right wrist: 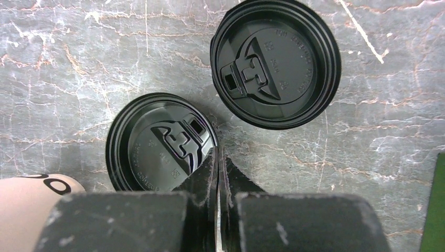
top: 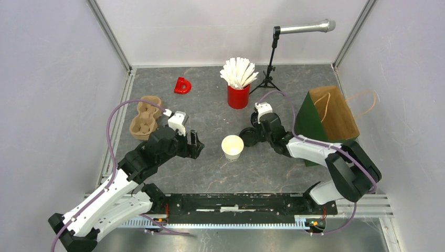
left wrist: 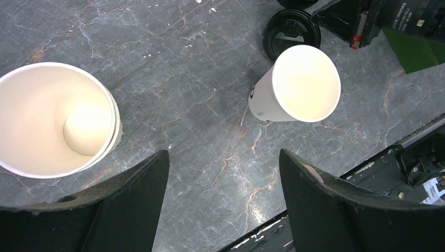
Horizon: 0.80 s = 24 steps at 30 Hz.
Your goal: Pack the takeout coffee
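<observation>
Two white paper cups stand lidless on the grey table. One cup is at the table's middle. The other cup shows only in the left wrist view, close beside my left finger. My left gripper hovers open between the two cups with nothing in it. Two black lids lie side by side: the near lid and the far lid. My right gripper is shut, its tips pinching the near lid's right rim.
A brown pulp cup carrier lies at the left. A red cup of white sticks stands at the back centre, a microphone stand beside it. A green and brown paper bag lies at the right. A red letter piece is at the back.
</observation>
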Available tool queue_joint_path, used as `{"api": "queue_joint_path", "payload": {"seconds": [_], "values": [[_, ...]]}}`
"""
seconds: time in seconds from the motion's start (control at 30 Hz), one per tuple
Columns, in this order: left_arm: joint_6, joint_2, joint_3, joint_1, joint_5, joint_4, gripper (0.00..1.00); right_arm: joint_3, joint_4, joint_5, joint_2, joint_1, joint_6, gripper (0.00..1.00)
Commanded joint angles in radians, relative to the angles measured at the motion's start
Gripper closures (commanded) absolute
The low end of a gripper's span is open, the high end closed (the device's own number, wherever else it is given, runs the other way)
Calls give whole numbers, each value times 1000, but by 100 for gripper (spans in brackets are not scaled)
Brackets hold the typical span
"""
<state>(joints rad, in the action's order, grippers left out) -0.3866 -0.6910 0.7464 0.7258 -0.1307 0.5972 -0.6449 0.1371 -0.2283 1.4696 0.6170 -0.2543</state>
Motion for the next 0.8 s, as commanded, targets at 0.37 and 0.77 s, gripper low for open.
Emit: {"api": "queue_joint_path", "payload": {"seconds": [0.37, 0.77], "values": [[104, -292, 315, -3, 69, -47, 10, -125, -131, 25, -235, -4, 78, 100], [186, -583, 450, -9, 221, -198, 25, -161, -177, 173, -432, -3, 66, 100]]}}
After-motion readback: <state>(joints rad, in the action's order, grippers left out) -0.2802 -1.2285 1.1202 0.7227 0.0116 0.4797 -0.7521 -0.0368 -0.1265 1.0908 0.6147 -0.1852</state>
